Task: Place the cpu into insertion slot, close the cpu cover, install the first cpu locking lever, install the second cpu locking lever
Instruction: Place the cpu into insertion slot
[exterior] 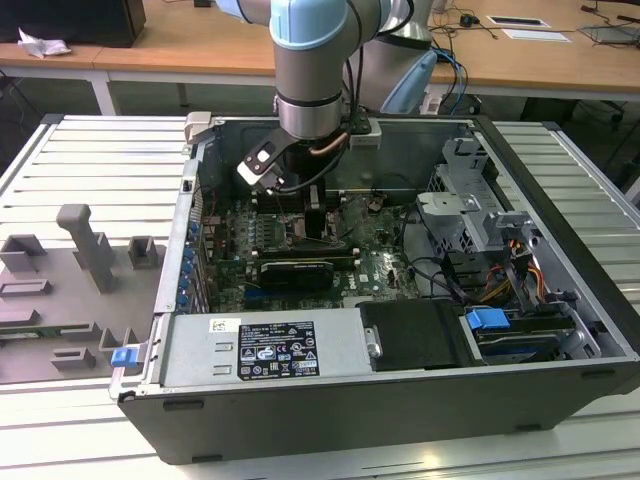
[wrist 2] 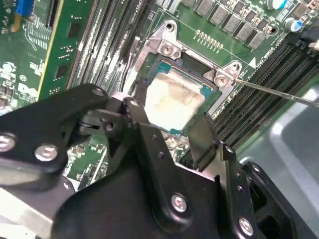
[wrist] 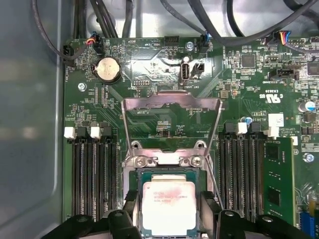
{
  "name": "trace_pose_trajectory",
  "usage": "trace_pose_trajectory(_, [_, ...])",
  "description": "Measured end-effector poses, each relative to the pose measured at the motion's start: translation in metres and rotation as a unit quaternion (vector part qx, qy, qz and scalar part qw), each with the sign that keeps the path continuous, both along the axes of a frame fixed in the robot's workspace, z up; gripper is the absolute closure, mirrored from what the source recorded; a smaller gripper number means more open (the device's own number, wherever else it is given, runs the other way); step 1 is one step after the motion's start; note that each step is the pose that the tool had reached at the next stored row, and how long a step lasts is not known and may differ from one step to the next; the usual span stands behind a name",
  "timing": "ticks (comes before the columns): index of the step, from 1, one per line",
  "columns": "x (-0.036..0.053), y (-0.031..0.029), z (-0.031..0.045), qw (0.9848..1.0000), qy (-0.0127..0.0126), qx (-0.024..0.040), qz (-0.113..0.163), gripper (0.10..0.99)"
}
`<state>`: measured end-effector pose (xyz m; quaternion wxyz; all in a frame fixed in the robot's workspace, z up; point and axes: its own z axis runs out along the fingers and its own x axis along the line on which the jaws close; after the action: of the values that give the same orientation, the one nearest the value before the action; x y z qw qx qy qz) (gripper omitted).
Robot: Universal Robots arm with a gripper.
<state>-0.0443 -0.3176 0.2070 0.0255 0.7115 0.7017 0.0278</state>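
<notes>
The cpu (wrist: 168, 206), a pale silvery square chip, lies flat in the insertion slot (wrist: 169, 172) on the green board. In both wrist views my gripper (wrist: 168, 201) straddles it, one black finger (wrist 2: 141, 99) beside each of two opposite edges, open around the chip. The cpu cover (wrist: 172, 102), a silvery frame plate, is swung open on its hinge away from the socket. A thin locking lever (wrist 2: 279, 92) sticks out beside the socket, unlatched. In the exterior view the arm reaches down into the open computer case, with the gripper (exterior: 315, 228) low over the board.
Long memory slots (wrist: 89, 174) flank the socket on both sides. A black expansion card (exterior: 295, 272), the power supply (exterior: 265, 350), a drive cage (exterior: 470, 200) and loose cables (exterior: 440, 275) crowd the case. A grey fixture tray (exterior: 80, 270) lies at the exterior view's left.
</notes>
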Motion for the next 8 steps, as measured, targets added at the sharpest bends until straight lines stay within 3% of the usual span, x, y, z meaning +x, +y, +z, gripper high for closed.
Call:
trace_pose_trajectory(1, [0.0000, 0.0000, 0.0006, 1.0000, 0.0000, -0.0002, 0.000, 0.498])
trace_pose_trajectory(3, [0.0001, 0.0000, 0.0014, 1.0000, -0.0001, -0.0006, 0.000, 0.627])
trace_pose_trajectory(4, [0.0000, 0.0000, 0.0018, 1.0000, 0.0000, -0.0008, 0.000, 0.627])
trace_pose_trajectory(7, [0.0001, 0.0000, 0.0034, 1.0000, -0.0001, -0.0020, 0.000, 0.871])
trace_pose_trajectory(8, [0.0000, 0.0000, 0.0039, 1.0000, 0.0000, -0.0023, 0.000, 0.871])
